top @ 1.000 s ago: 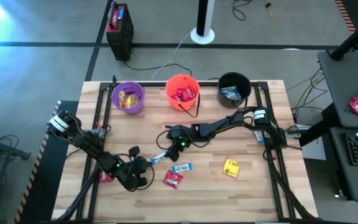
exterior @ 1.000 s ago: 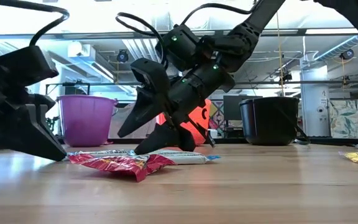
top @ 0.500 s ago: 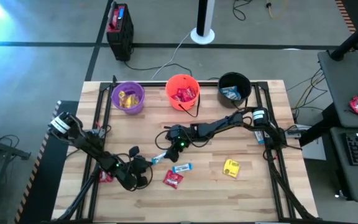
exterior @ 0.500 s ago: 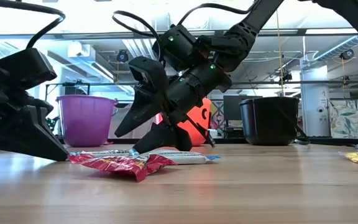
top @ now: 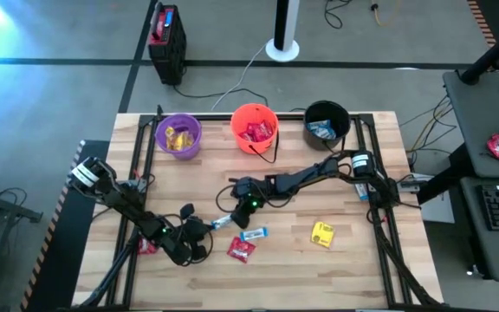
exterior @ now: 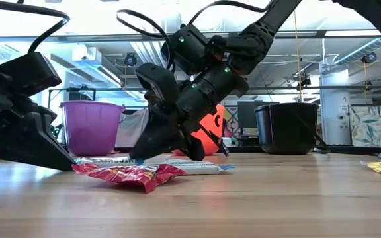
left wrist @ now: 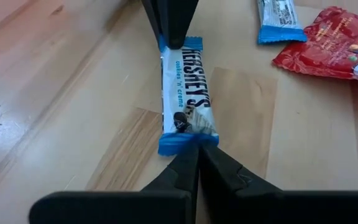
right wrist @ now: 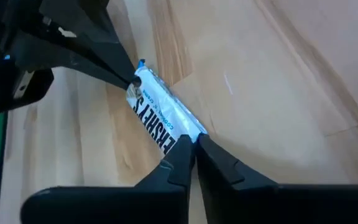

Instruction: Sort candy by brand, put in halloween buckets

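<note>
Right wrist view shows my right gripper (right wrist: 194,142) pinched on one end of the blue-and-white Hershey's bar (right wrist: 160,121), while my left gripper (left wrist: 197,149) is clamped on the other end, so the bar lies on the table (top: 362,251) mid-board, held from both sides. One side probably has to let go before I lift, or the wrapper could tear. It looks like it belongs in the black bucket (top: 326,124), which already has blue packets. On the way sit the orange bucket (top: 254,126) and its handle; the purple bucket (top: 178,134) is further off. A second blue-and-white bar (top: 254,233), red packet (top: 240,250) and yellow packet (top: 321,234) lie close by.
</note>
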Controlling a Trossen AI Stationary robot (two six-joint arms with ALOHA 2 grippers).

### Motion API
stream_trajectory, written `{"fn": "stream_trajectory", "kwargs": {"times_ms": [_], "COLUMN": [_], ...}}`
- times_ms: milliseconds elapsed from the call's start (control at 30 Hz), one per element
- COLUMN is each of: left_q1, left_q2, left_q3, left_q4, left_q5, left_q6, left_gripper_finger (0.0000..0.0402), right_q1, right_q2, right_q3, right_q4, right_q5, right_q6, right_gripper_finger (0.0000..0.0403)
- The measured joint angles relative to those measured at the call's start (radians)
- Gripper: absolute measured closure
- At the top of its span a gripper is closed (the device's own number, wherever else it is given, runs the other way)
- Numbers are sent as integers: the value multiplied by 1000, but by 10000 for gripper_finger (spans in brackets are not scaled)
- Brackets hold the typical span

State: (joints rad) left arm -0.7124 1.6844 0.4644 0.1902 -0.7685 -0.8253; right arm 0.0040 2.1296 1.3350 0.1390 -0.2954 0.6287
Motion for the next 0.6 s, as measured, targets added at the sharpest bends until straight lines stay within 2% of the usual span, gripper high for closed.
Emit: {"fn": "stream_trajectory", "kwargs": {"times_ms": [233,600], "left_q1": [1,-2], "left_q2": [-15,-61], "left_q3": [7,17], "left_q4": [-15,-53], "left_q5": [1,-1], "left_q6": [4,11], "left_gripper_finger": [401,401], "right_q1": [0,-3], "right_q2": [-9,-91], "right_q3": [-2,-4], "right_q4": [-10,-57], "right_q5": [0,18], "right_q6": [-45,-126], "right_gripper_finger": [394,394]}}
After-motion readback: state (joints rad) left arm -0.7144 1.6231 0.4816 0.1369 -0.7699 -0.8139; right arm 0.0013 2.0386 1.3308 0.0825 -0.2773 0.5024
